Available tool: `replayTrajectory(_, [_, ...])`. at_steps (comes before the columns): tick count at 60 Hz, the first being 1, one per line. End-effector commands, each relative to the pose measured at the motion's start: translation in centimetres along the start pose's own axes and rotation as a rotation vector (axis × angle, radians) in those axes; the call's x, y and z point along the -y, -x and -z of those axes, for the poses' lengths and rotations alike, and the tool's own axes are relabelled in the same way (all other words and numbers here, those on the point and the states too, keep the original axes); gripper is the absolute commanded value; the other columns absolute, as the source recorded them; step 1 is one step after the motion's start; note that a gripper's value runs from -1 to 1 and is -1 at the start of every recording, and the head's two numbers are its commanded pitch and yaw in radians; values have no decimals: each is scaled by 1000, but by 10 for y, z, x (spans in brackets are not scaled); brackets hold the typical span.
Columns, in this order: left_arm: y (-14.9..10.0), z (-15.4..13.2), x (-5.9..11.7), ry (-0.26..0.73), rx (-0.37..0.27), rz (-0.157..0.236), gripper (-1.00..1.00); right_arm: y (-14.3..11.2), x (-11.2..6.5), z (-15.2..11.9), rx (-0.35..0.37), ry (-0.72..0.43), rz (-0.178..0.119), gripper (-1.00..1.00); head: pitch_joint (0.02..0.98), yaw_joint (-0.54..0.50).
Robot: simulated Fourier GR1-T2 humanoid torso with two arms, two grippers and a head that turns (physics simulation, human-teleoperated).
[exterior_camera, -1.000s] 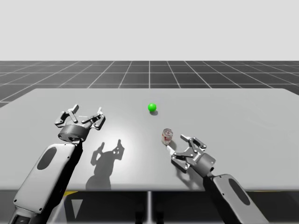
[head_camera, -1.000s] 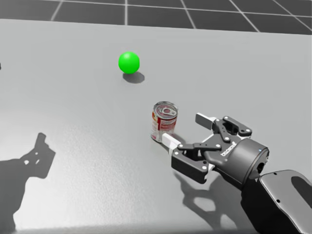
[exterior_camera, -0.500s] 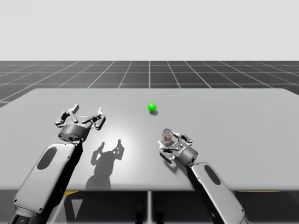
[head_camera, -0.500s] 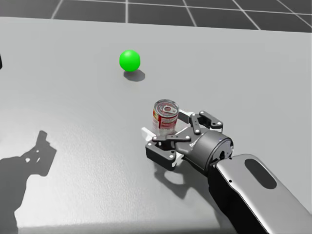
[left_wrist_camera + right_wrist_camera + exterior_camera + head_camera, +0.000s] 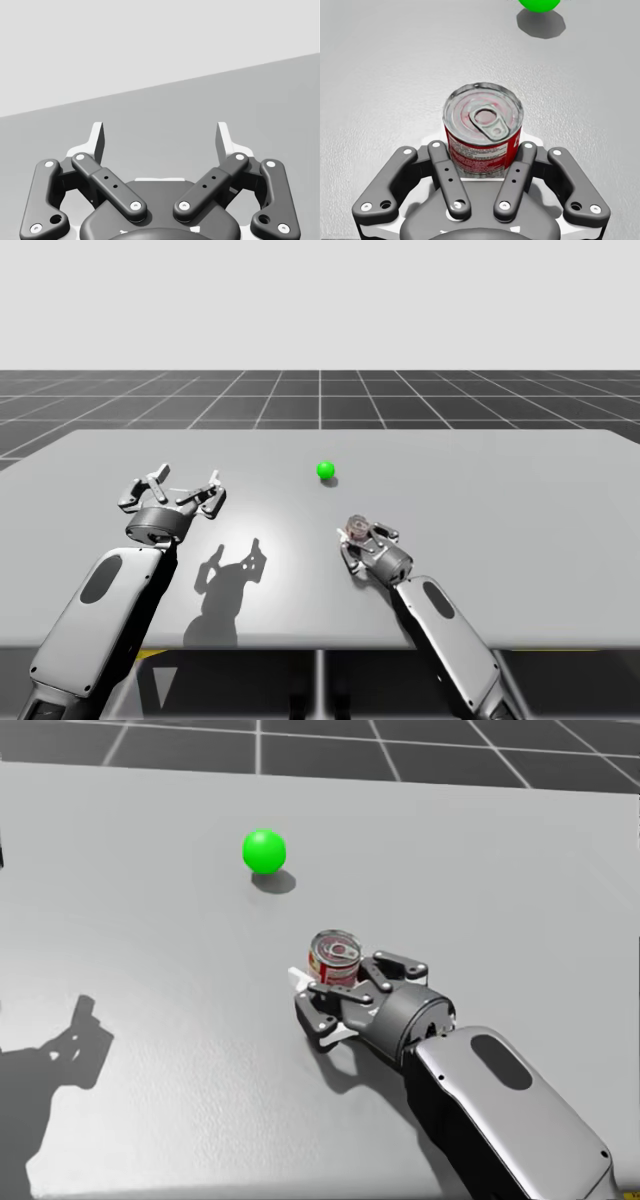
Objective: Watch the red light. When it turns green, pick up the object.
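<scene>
Right gripper [image 5: 482, 150] is basically wrapped around the red can [image 5: 483, 117]. Both fingers press in on its sides, one on each flank, so I'd call that a proper grip. Can sits right between the jaws, hard up by the palm, standing upright on the table [image 5: 520, 490]: long axis straight up, silver pull-tab lid facing the ceiling. Gripper comes in low and level from the side, so the fingers cross the can's axis around the lower half of the label. As far as I can judge it's not off the surface yet, so what's left is a straight lift along that vertical axis, no tilting needed. Bit further out past the can, well apart from it, is the light [image 5: 264, 851], and it's green, so the go signal is on. Way off on the other side, left gripper [image 5: 180, 486] hovers over the table with fingers spread wide and nothing in them, so the right arm is the near one by a mile.
</scene>
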Motion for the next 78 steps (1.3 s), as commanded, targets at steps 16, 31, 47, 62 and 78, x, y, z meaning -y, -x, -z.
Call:
replayTrajectory(16, [1, 0, 1, 3, -2, 7, -1000, 14, 6, 2, -31, 82, 21, 1000, 571, -153])
replayTrajectory(31, [1, 0, 2, 3, -3, 10, -1000, 15, 7, 2, -19, 79, 9, 1000, 434, -155])
replayTrajectory(47, [1, 0, 2, 3, -3, 10, -1000, 5, 7, 0, 26, 84, -1, 1000, 419, -159])
replayTrajectory(62, [1, 0, 2, 3, -3, 10, -1000, -39, 12, -4, 131, 122, -36, 1000, 419, -161])
replayTrajectory(78, [1, 0, 2, 3, -3, 10, -1000, -109, 15, -18, 299, 183, -81, 1000, 423, -163])
